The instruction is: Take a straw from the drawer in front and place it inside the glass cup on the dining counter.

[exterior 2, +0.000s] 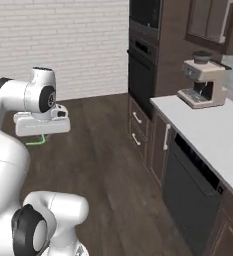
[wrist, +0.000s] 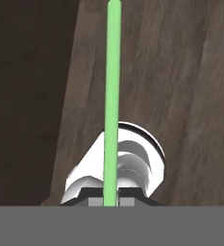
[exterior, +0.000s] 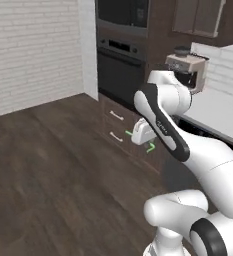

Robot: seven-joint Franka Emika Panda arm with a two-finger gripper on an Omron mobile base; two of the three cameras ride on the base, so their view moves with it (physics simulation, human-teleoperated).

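Note:
My gripper [exterior 2: 40,136] is shut on the thin bright green straw [exterior 2: 37,142] and holds it in the air above the dark wood floor. In the left base view the straw [exterior: 150,148] pokes out on both sides of the gripper [exterior: 141,140], in front of the brown cabinets. In the hand view the straw [wrist: 112,96] runs straight up from between the fingertips of the gripper [wrist: 111,202], over floor boards. The drawer, the glass cup and the dining counter are out of view.
Brown cabinets with two narrow stacked drawers [exterior 2: 136,128] stand under a wall oven [exterior 2: 140,70]. A white worktop [exterior 2: 203,130] carries a coffee machine [exterior 2: 202,80], above a dark dishwasher front [exterior 2: 188,190]. Open wood floor [exterior: 53,165] stretches to a white brick wall [exterior: 33,50].

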